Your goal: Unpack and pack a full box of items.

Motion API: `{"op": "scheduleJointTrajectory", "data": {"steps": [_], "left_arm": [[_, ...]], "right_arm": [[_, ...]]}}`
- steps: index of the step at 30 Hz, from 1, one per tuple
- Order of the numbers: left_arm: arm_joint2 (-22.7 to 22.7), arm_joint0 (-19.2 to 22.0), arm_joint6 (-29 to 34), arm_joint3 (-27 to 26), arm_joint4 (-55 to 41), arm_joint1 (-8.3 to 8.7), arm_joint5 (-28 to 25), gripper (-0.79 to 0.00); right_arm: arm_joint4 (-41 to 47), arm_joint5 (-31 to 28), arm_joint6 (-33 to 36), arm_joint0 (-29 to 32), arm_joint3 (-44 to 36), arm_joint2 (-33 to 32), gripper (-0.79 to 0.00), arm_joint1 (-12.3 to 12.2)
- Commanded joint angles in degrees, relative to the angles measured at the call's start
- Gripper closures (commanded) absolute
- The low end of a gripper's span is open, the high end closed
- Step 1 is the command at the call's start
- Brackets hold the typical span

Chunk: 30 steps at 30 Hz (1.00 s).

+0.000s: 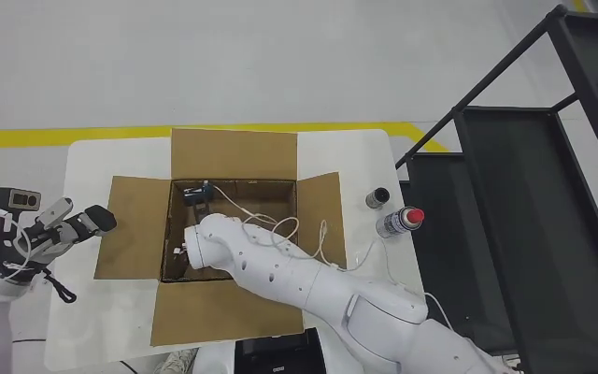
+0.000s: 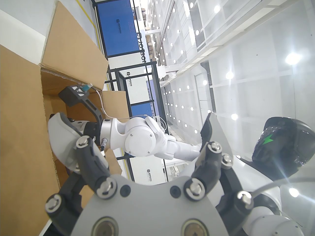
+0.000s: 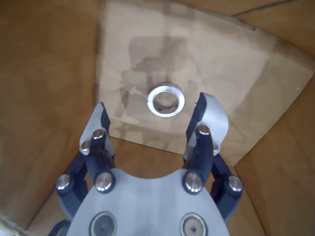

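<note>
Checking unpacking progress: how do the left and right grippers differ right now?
The right gripper is down inside the brown cardboard box, while the left gripper is outside it, beside a side flap. The right gripper points at a silver metal ring on the box floor; the left gripper has no item near it. Both have open, empty jaws.

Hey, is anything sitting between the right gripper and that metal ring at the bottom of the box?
Nothing visible does. The right gripper hangs open inside the cardboard box, above the metal ring, which lies alone on the box floor.
</note>
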State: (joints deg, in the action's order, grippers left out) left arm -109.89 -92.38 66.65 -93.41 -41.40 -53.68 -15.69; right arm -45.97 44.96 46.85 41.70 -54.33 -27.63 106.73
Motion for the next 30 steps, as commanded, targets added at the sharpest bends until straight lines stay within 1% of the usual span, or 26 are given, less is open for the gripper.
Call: {"op": "scheduleJointTrajectory", "data": {"steps": [1, 4, 6, 7, 8, 9, 12, 14, 16, 19, 23, 30], "left_arm": [[0.00, 0.00, 0.00, 0.00, 0.00, 0.00, 0.00, -0.785], [0.00, 0.00, 0.00, 0.00, 0.00, 0.00, 0.00, -0.785], [0.00, 0.00, 0.00, 0.00, 0.00, 0.00, 0.00, -0.785], [0.00, 0.00, 0.00, 0.00, 0.00, 0.00, 0.00, -0.785], [0.00, 0.00, 0.00, 0.00, 0.00, 0.00, 0.00, -0.785], [0.00, 0.00, 0.00, 0.00, 0.00, 0.00, 0.00, -0.785], [0.00, 0.00, 0.00, 0.00, 0.00, 0.00, 0.00, -0.785], [0.00, 0.00, 0.00, 0.00, 0.00, 0.00, 0.00, -0.785], [0.00, 0.00, 0.00, 0.00, 0.00, 0.00, 0.00, -0.785], [0.00, 0.00, 0.00, 0.00, 0.00, 0.00, 0.00, -0.785], [0.00, 0.00, 0.00, 0.00, 0.00, 0.00, 0.00, -0.785], [0.00, 0.00, 0.00, 0.00, 0.00, 0.00, 0.00, -0.785]], "right_arm": [[-1.90, 1.46, -0.58, 2.07, -5.57, -1.31, -0.785, -1.22], [-6.34, 1.65, -0.11, 6.89, -16.51, -3.92, -0.785, -4.11], [-12.02, 1.36, 0.97, 10.97, -24.50, -5.89, -0.785, -6.64], [-13.76, 0.97, 1.76, 12.60, -27.65, -6.58, -0.785, -7.49], [-16.00, -0.25, 3.06, 15.24, -32.70, -7.90, -0.785, -8.78], [-19.48, -2.19, 4.90, 18.96, -38.86, -9.91, -0.785, -10.53], [-24.93, -9.15, 7.87, 27.90, -52.56, -14.79, -0.785, -13.88], [-26.36, -14.73, 7.50, 33.73, -59.96, -18.52, -0.785, -15.62], [-25.75, -19.39, 5.27, 39.35, -65.82, -22.61, -0.785, -16.94], [-22.93, -24.97, 0.52, 46.91, -72.03, -28.71, -0.785, -18.38], [-17.96, -31.42, -5.24, 54.91, -76.99, -36.22, -0.785, -19.71], [-8.51, -37.27, -14.88, 64.63, -80.31, -47.26, -0.785, -20.92]]}}
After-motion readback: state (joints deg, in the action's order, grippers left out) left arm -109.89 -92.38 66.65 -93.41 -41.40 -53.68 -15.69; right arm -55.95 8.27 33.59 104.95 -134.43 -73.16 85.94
